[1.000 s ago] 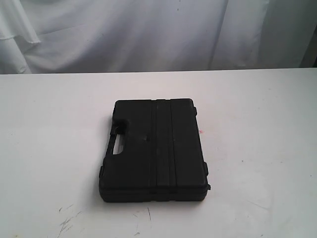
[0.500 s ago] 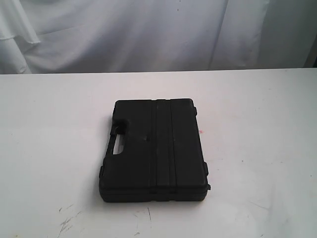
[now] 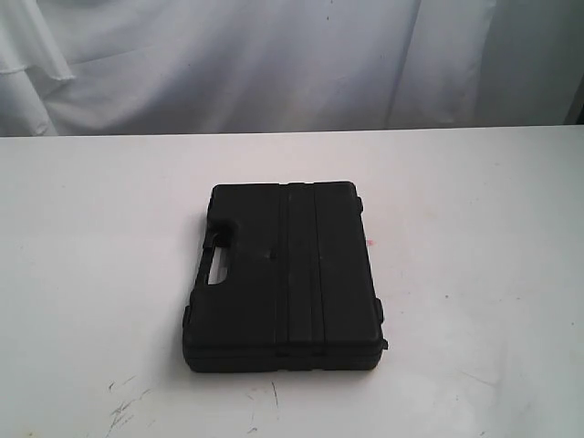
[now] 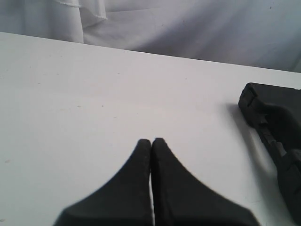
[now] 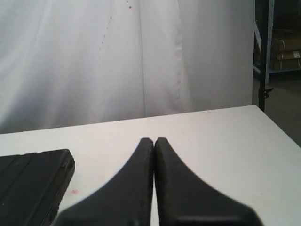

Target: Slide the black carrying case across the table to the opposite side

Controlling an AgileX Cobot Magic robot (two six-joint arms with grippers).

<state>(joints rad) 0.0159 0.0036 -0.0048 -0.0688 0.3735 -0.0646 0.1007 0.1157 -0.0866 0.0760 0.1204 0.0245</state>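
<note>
Left gripper [image 4: 151, 140]: two matte black wedge-shaped fingers [image 4: 131, 193], broad at the base and tapering to rounded tips, pressed together with only a hairline seam between them. It grips nothing, and the tips are well clear of the tabletop. Right gripper [image 5: 154, 139]: same form and finish, likewise closed tip to tip on nothing. Black carrying case [image 3: 285, 274]: a rigid rectangular moulded shell with a dull, slightly grainy surface and rounded corners, lying flat and shut near the middle of the table [image 3: 91, 228], a little toward 6 o'clock, well apart from both grippers. A raised ribbed band [image 3: 301, 274] runs along its lid from 12 to 6 o'clock, and a handle with an oblong cut-out [image 3: 217, 267] sits on its 9 o'clock edge. The table is a plain white, smooth, matte slab far larger than the case. It carries a tiny red dot [image 3: 370, 242] just off the case at 3 o'clock and thin dark scuffs [image 3: 123, 406] at 7 o'clock of the case. Behind the table at 12 o'clock hangs a white cloth backdrop [image 3: 274, 64] in soft vertical folds.
</note>
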